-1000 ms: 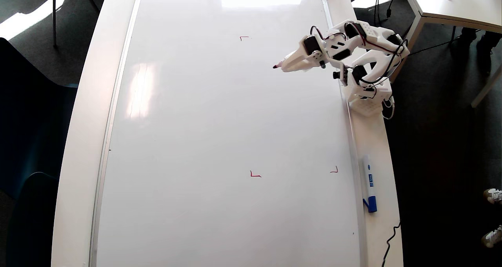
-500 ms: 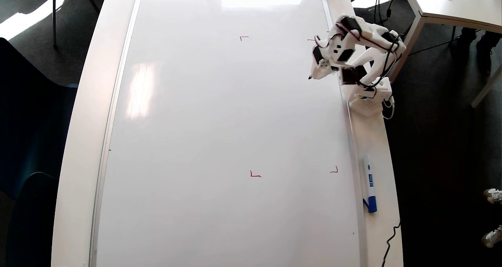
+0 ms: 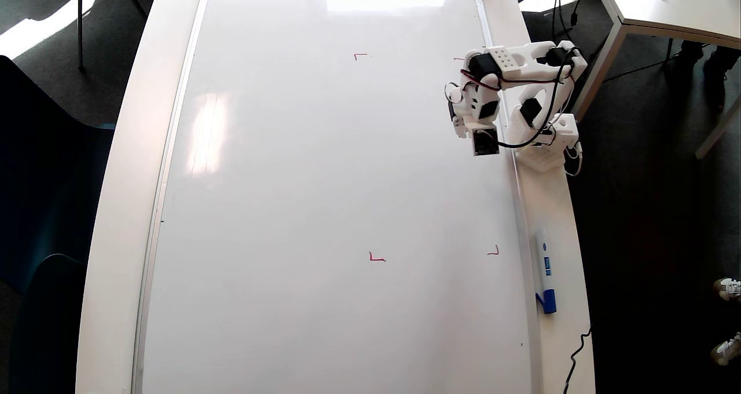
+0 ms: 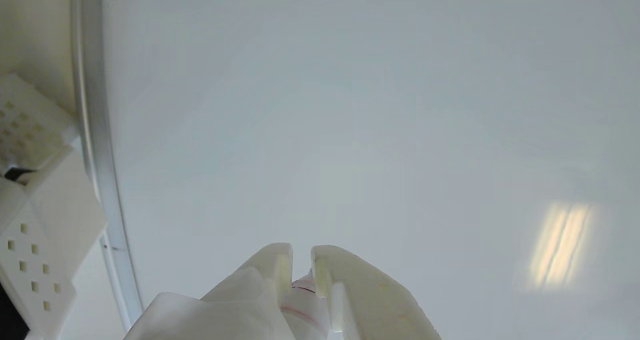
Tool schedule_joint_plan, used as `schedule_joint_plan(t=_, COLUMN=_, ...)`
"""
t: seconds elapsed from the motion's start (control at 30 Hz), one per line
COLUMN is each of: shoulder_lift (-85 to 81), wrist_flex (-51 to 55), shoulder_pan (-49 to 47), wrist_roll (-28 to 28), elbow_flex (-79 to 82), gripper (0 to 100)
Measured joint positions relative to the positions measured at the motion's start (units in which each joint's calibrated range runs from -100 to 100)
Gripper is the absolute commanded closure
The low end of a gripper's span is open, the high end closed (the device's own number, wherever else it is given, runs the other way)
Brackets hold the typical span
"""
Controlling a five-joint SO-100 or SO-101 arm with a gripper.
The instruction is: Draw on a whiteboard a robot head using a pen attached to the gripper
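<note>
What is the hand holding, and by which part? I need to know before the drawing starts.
The hand is closed on the pen, gripping its white body between the two fingers. The pen's tip is hidden, so the exact spot along it cannot be told.

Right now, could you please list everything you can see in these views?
whiteboard: one, glossy white with a silver frame, covers most of the table; no drawing on it
corner marks: three clear and a fourth faint by the arm, red, on the board's right half
marker: one, white with a blue cap, on the table right of the board
table: one, white, under the board
second table: one, white, top right
cable: one, black, lower right
shoes: two, pale, right edge
arm: one, white with black servos, at the board's right edge
gripper: one, white, closed on the pen
pen: one, white with red, between the fingers
</note>
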Motion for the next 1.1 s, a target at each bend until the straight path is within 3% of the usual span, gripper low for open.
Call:
schedule_joint_plan(t=0.37, shoulder_lift=7.96, wrist_flex=-1.52, shoulder_pan=-10.26, wrist_roll=-1.37, elbow_flex=-0.09, gripper=99)
schedule_joint_plan(t=1.1, shoulder_lift=14.15, wrist_flex=-25.93, shoulder_pan=-7.09, wrist_roll=-1.37, elbow_flex=-2.47, gripper=99)
